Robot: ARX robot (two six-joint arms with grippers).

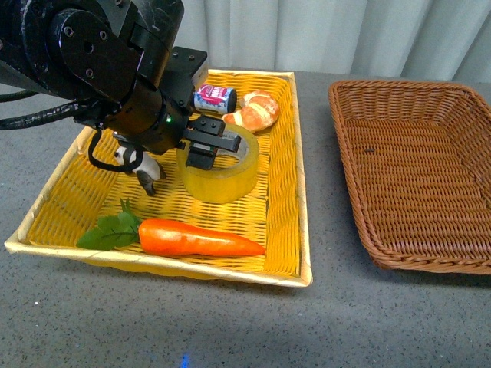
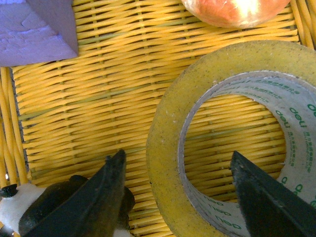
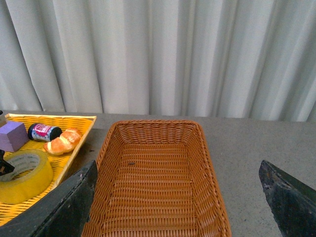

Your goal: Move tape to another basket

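The yellowish tape roll (image 1: 222,178) lies flat in the bright yellow woven tray (image 1: 285,192). My left gripper (image 1: 205,147) is open and low over the roll's left wall. In the left wrist view the gripper (image 2: 177,190) straddles the tape's wall (image 2: 165,163): one finger (image 2: 101,197) is outside the roll, the other (image 2: 269,197) is inside its white printed core. The brown wicker basket (image 1: 418,172) stands empty to the right. My right gripper (image 3: 177,197) is open, held back from that basket (image 3: 155,173), and the tape (image 3: 22,173) shows at that view's edge.
The yellow tray also holds a carrot (image 1: 196,238) with green leaves at the front, a croissant (image 1: 255,111) and a small can (image 1: 215,99) at the back, a purple block (image 2: 34,29) and a small black-and-white toy (image 1: 142,167). Grey tabletop surrounds both containers.
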